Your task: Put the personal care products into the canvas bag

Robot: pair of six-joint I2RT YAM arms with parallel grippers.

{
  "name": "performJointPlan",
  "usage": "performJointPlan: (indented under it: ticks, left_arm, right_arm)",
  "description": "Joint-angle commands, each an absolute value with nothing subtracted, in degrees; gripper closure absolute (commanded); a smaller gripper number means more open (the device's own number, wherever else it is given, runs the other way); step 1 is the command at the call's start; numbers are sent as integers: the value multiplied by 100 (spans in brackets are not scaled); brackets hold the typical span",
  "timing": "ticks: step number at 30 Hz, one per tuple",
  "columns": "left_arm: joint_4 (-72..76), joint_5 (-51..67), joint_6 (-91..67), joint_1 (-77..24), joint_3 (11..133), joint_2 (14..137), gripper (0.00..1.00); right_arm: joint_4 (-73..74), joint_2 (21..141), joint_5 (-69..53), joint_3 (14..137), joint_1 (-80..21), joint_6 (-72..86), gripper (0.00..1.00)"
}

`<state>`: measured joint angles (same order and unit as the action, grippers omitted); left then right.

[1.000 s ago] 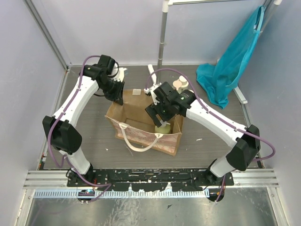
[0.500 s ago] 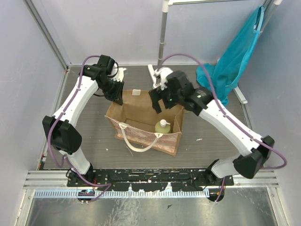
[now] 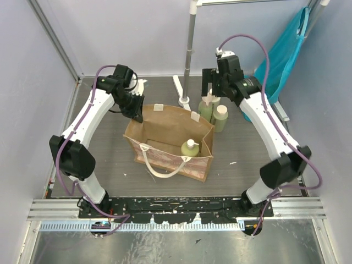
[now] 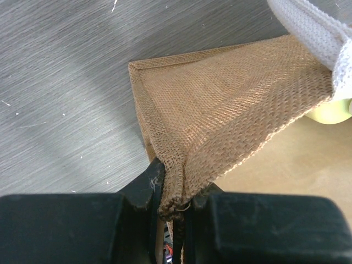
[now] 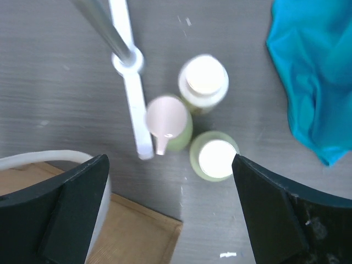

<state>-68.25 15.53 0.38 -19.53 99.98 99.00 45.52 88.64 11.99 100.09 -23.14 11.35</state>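
Canvas bag (image 4: pixel 231 104) rim pinched in left tool (image 4: pixel 171 201); right tool (image 5: pixel 170 176) spread wide above three bottles (image 5: pixel 212 157).

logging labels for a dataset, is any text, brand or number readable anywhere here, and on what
No text can be read in any view.
Bag: faint reddish marks on the near outer side, too blurred to tell whether they are letters.
Bottles beside the bag: seen from above, their tops are plain and no label shows.
Bottle in the bag: too small for any label to be made out.
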Motion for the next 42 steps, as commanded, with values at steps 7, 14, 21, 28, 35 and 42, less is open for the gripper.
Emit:
performJointPlan:
  ticks: [7,14,21,28,35,42]
  left_arm:
    - [-6753,1447,19,-1890,9974,9786,100]
    - [-6816,1410,-9,-1887,10065,9839,100]
    - [-6897,1313,0,-1883,10046,9843,100]
    - [-6921,1257,0,-1881,10106,9867,100]
    - [-6963,1238,-9,-1882,10169,9896,100]
    - [-6974,1229,0,-1881,10184,9927,100]
  right_arm:
    - [5607,9845,990,10210,-1699,1501,0]
    - [5588,10190,811,10005,-1460,1251,0]
    - [5381,10466,542,9645,-1353,1139,0]
    - [4964,10692,510,9230,-1343,1012,0]
    - [4808,10787,562,8974,-1340,948,7]
    - [4964,10767,672,8945,-1344,850,42]
